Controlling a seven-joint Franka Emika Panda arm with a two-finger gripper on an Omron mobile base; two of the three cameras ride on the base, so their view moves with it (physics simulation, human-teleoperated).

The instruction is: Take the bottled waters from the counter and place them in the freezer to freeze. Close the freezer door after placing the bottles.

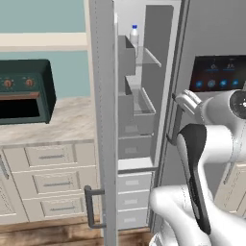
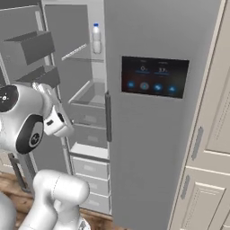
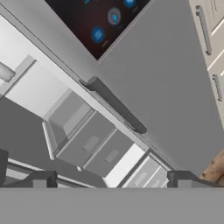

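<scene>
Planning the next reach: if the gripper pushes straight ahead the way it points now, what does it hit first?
Probably the freezer front, near its grey drawers by the edge of the closed refrigerator door. The open gripper holds nothing, and nothing closer shows in the hand view. Depth is unclear.

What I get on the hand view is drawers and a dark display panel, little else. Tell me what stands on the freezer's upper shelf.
Observer: A whitish bottle with a blue cap stands upright on it, toward the back.
Operator: Report the freezer door.
Observer: The freezer door stands wide open, edge-on to the left base camera, with grey bins on its inner side.
Operator: Say what is on the counter.
Observer: A dark green toaster oven sits on the counter, left of the open door.
</scene>
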